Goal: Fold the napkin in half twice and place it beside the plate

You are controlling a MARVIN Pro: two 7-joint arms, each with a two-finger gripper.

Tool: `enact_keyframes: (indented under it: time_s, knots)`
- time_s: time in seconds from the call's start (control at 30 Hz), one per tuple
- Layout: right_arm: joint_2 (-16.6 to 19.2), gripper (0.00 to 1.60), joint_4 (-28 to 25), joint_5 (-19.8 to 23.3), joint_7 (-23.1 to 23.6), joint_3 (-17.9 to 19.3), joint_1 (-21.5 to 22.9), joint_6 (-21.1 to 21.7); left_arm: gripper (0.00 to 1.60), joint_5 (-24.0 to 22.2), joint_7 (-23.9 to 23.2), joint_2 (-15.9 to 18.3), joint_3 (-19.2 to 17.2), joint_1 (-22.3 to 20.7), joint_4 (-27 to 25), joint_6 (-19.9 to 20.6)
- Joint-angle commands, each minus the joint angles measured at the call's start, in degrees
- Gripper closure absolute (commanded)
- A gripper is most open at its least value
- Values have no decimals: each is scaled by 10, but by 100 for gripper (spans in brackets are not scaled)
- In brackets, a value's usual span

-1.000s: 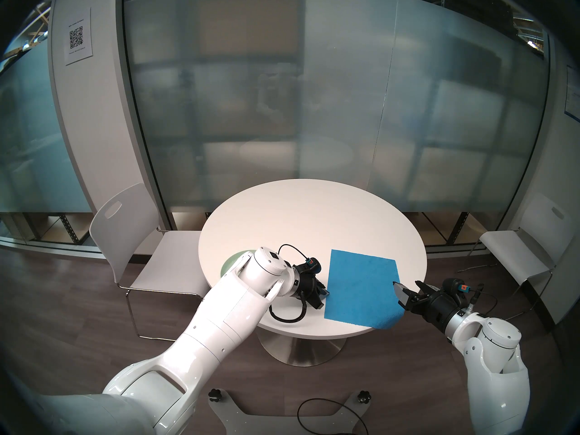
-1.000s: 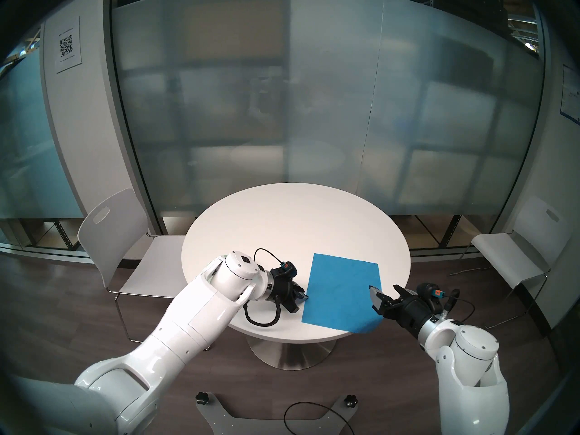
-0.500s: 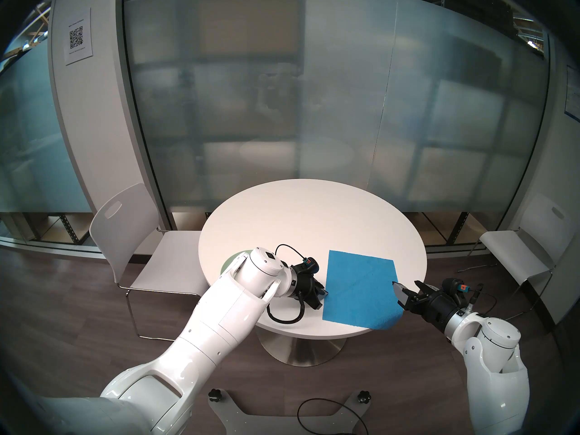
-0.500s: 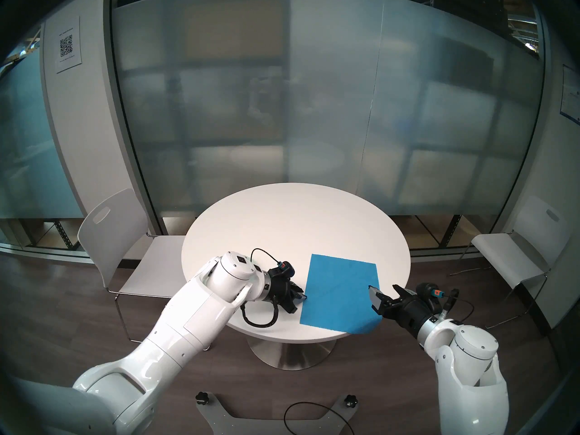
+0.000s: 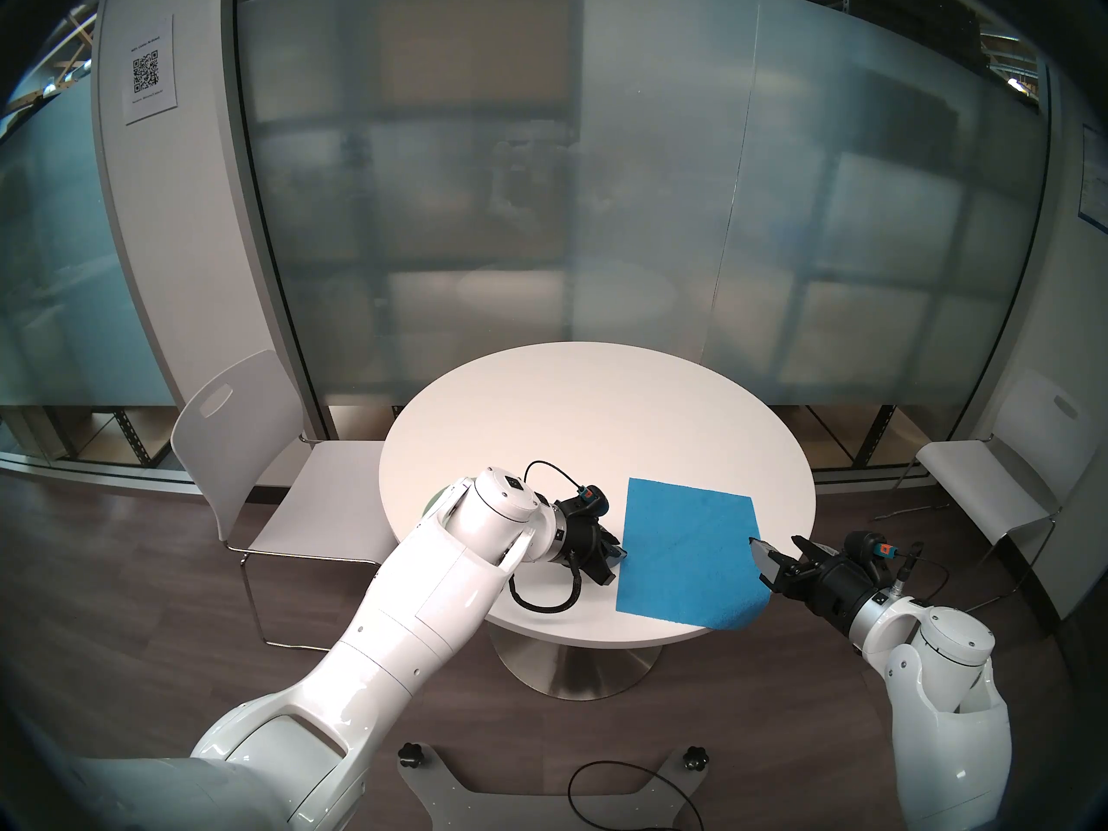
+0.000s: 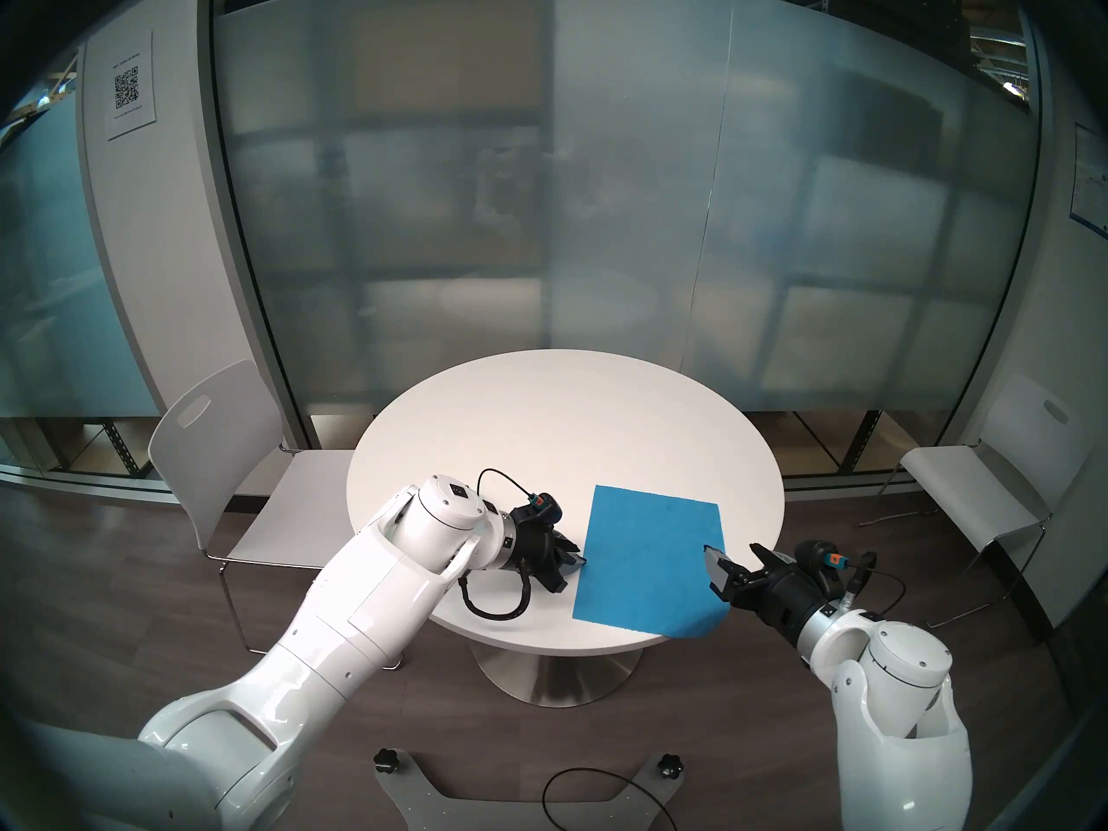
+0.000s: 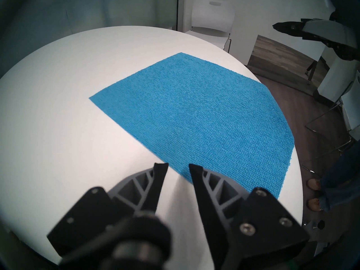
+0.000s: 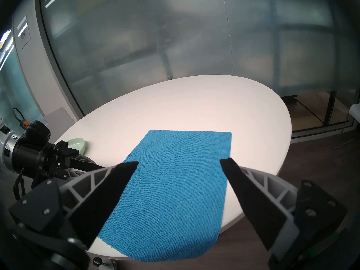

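The blue napkin point(image 5: 686, 548) lies spread flat on the right front of the round white table point(image 5: 569, 404); its near right corner droops over the table edge point(image 8: 171, 250). My left gripper point(image 5: 617, 563) rests low at the napkin's left edge. Its jaws stand a narrow gap apart point(image 7: 177, 165), one fingertip point(image 7: 194, 169) over the cloth, nothing pinched between them. My right gripper point(image 5: 778, 545) hangs wide open just off the table's right edge, fingers either side of the napkin's right border point(image 8: 179, 162). The mint-green plate point(image 8: 77, 145) sits behind my left wrist, mostly hidden point(image 5: 433, 500).
White chairs stand left point(image 5: 240, 428) and right point(image 5: 1007, 488) of the table, with a frosted glass wall behind. A person's shoes point(image 7: 313, 184) show on the floor near the table's front. The far half of the tabletop is bare.
My left arm rose slightly, and the napkin slid a little left. A faint crease appeared in the cloth and flattened. The right arm stayed still.
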Motion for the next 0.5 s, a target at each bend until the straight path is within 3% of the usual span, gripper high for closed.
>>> enact_keyframes:
  time_s: [0.0, 0.2, 0.27, 0.3, 0.33, 0.47]
  knots:
    - [-1, 0, -14, -1, -2, -1, 4, -4, 70, 1, -4, 11, -2, 3, -23, 2]
    - [-1, 0, -13, -2, -2, -2, 5, -3, 73, -6, -11, 8, -3, 8, -39, 7]
    - [-1, 0, -13, -2, -2, -2, 4, -3, 83, -7, -12, 4, -3, 9, -39, 7]
    - [-2, 0, -14, -2, -2, -3, 4, -3, 101, -7, -12, 3, -2, 8, -40, 8]
    - [-2, 0, -14, -2, -3, -3, 4, -3, 108, -6, -12, 1, -1, 8, -39, 7]
    - [-5, 0, -16, -3, -6, -3, 2, -4, 107, -4, -11, -4, 3, 2, -34, 5]
